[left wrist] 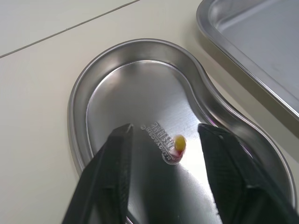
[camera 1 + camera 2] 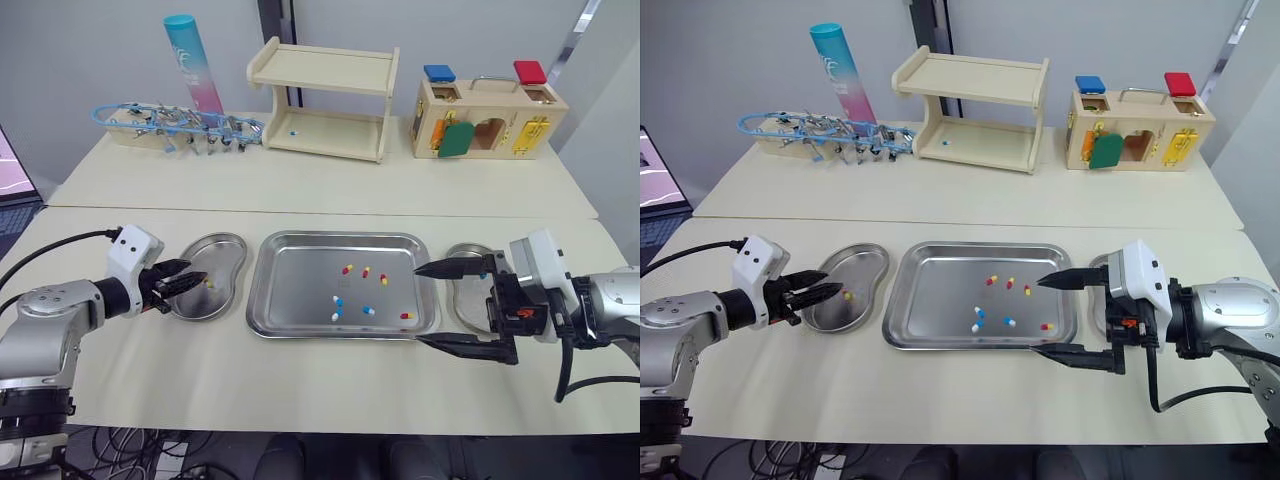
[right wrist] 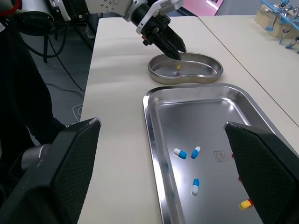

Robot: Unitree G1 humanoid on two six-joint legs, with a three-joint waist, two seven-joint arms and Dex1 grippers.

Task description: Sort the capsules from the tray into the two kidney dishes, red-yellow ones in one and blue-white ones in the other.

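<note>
- Head views: rectangular stainless-steel tray (image 2: 300, 285) sits mid-worktop (image 2: 330, 390). It holds 4 red-yellow capsules (image 2: 366, 271), mostly twd its right half, & 3 blue-white capsules (image 2: 338, 300) nearer its middle & front.
- Shiny steel left kidney dish (image 2: 222, 250) lies just beside tray's left edge, w/ a lone red-yellow capsule (image 2: 209, 283) in it. Steel right kidney dish (image 2: 468, 295) lies just beside tray's right edge, partly hidden by the arm there.
- Left pincer (image 2: 200, 283) hangs over left kidney dish, tips aimed twd tray, close to the lone red-yellow capsule.
- Right pincer (image 2: 417, 306) is spread wide & holds nothing: one finger over tray's right rim, the other off tray's front-right corner.
- Left wrist view: black fingers (image 1: 117, 172) part-way apart. The lone red-yellow capsule lies on the dish floor between them, gripped by neither. Tray's rim runs close beside the dish.
- Right wrist view: both fingers stand far apart w/ tray between them. 3 blue-white capsules & 1 red-yellow lie on tray floor. Beyond tray's far end, left pincer's tips sit over left kidney dish, above its capsule.
</note>
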